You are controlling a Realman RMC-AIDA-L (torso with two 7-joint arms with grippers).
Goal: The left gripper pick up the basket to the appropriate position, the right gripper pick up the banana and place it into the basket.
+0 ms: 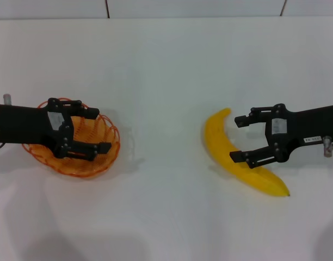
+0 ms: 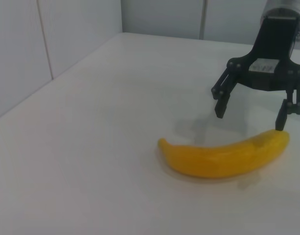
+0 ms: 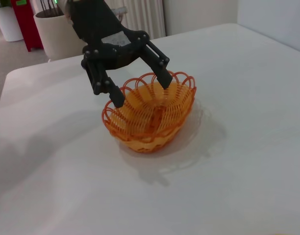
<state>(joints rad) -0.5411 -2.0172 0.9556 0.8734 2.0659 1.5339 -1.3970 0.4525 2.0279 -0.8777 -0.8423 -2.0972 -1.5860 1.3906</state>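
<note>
The orange wire basket (image 1: pixel 109 137) rests on the white table at the left. My left gripper (image 1: pixel 98 130) is open just over it, with one finger at the far rim and the other near the front rim. The right wrist view shows the same basket (image 3: pixel 150 120) and left gripper (image 3: pixel 141 93), with nothing gripped. The yellow banana (image 1: pixel 221 142) lies on the table at the right. My right gripper (image 1: pixel 236 138) is open just above its middle, one finger over it and the other off its right side. In the left wrist view the right gripper (image 2: pixel 250 119) hovers over the banana (image 2: pixel 223 157), one fingertip near its end.
The white table (image 1: pixel 166 81) runs back to a tiled wall (image 1: pixel 193 7). In the right wrist view a white pot (image 3: pixel 52 34) and a red bin (image 3: pixel 28 19) stand beyond the table's edge.
</note>
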